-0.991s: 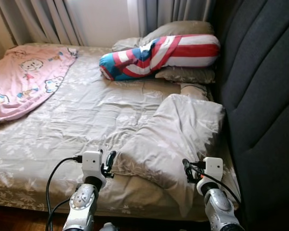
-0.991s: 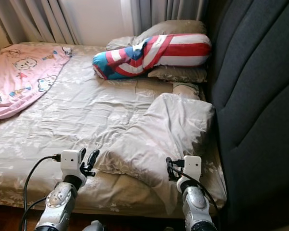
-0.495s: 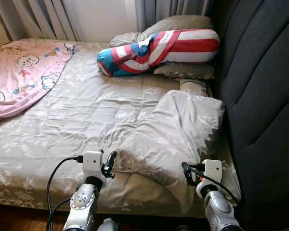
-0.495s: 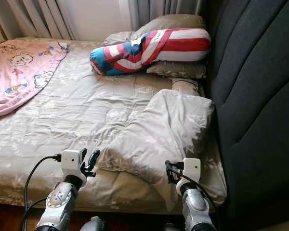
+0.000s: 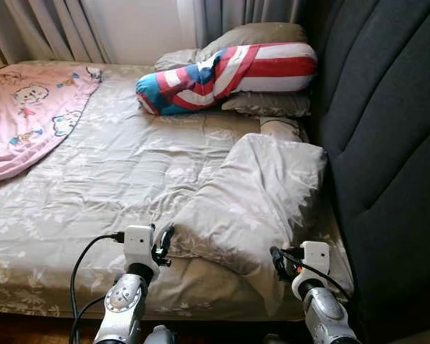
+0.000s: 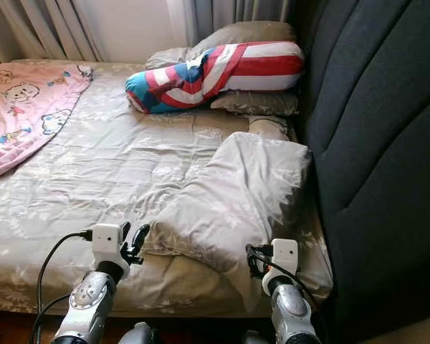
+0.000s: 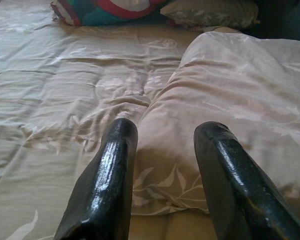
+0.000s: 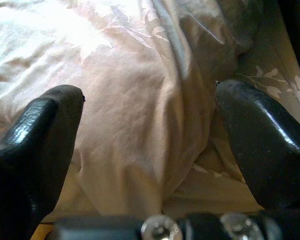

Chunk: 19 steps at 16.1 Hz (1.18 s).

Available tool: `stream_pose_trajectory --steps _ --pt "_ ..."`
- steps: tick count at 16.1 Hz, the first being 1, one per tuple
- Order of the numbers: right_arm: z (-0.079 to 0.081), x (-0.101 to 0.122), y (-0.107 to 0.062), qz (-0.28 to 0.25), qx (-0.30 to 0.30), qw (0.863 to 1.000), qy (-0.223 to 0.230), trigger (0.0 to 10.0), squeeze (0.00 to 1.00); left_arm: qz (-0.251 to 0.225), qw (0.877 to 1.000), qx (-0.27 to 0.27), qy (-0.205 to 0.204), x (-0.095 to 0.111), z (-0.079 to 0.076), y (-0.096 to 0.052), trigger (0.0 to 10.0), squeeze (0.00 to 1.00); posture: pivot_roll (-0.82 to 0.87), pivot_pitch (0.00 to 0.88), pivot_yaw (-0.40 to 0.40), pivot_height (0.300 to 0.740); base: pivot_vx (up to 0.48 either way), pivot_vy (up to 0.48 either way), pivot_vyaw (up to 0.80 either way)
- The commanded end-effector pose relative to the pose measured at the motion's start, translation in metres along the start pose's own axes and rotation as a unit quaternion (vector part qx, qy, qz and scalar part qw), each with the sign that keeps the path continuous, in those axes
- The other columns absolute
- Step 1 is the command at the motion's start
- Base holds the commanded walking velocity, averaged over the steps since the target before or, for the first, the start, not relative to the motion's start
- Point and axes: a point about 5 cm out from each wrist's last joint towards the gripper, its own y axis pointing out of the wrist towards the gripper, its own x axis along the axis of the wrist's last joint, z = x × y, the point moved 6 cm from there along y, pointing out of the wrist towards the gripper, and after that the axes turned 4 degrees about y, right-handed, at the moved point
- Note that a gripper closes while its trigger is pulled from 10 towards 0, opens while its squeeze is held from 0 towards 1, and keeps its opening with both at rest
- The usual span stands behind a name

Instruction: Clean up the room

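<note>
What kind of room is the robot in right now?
Most likely a bedroom: a bed with a crumpled duvet, pillows by a padded headboard, and curtains.

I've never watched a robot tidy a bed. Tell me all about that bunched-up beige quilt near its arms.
The quilt is beige cloth with a pale leaf print, folded back into a thick rumpled heap on the bed, beside the dark headboard. Its lower edge droops over the bed's near side. The left gripper and right gripper, fingers open, sit at its near corners.
</note>
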Motion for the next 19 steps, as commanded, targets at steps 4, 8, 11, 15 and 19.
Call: stream_pose_trajectory --steps 4,8,11,15,19 --pt "-0.0041 -0.0028 -0.0004 0.010 -0.005 1.000 0.001 10.0 0.00 0.004 1.000 -0.003 -0.001 -0.0019 -0.0003 -0.0029 10.0 0.00 -0.04 0.078 -0.010 0.670 0.000 0.000 0.00" --pt "-0.0013 -0.0023 0.0010 0.012 -0.005 1.000 0.001 10.0 0.00 0.001 1.000 -0.003 0.001 0.0010 0.0013 -0.0007 10.0 0.00 -0.04 0.079 -0.003 0.670 0.215 0.000 0.00" --pt "0.0010 -0.0017 0.0022 0.013 -0.006 1.000 0.002 10.0 0.00 0.000 1.000 -0.003 0.001 0.0016 0.0019 -0.0008 10.0 0.00 -0.03 0.080 0.000 0.670 0.343 0.000 0.00" --pt "0.0005 -0.0033 0.0017 0.015 -0.008 1.000 0.003 10.0 0.00 -0.001 1.000 -0.004 0.001 0.0022 0.0022 -0.0009 10.0 0.00 -0.03 0.080 0.002 0.670 0.359 0.000 0.00" --pt "-0.0039 -0.0067 0.0002 0.025 -0.006 1.000 0.003 10.0 0.00 -0.005 1.000 -0.001 0.002 0.0039 0.0026 -0.0006 10.0 0.00 -0.03 0.083 0.002 0.670 0.000 0.000 0.00"
